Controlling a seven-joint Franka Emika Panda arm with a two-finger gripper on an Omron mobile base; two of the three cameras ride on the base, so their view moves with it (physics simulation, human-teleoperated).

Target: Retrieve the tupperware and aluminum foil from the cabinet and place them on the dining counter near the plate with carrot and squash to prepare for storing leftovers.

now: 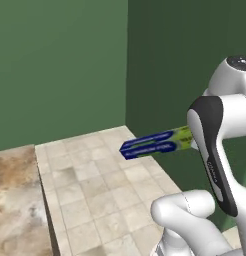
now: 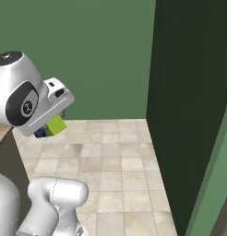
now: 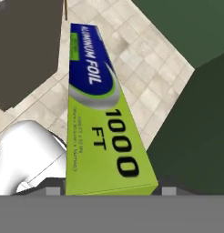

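Above tiled floor (image 1: 95, 190), foil box (image 3: 104, 136) between fingers (image 3: 52, 191).

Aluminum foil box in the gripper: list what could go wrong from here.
1. The aluminum foil box is gripped at one end, and most of its length juts out, so it may pivot or slip.
2. The jutting end could hit the dark green wall when the arm swings.

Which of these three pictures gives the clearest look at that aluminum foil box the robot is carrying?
The hand view: the aluminum foil box runs up the picture with its lettering readable. The left base view shows the box side-on, sticking out past the arm above the tiled floor. The right base view shows just a green corner under the hand.
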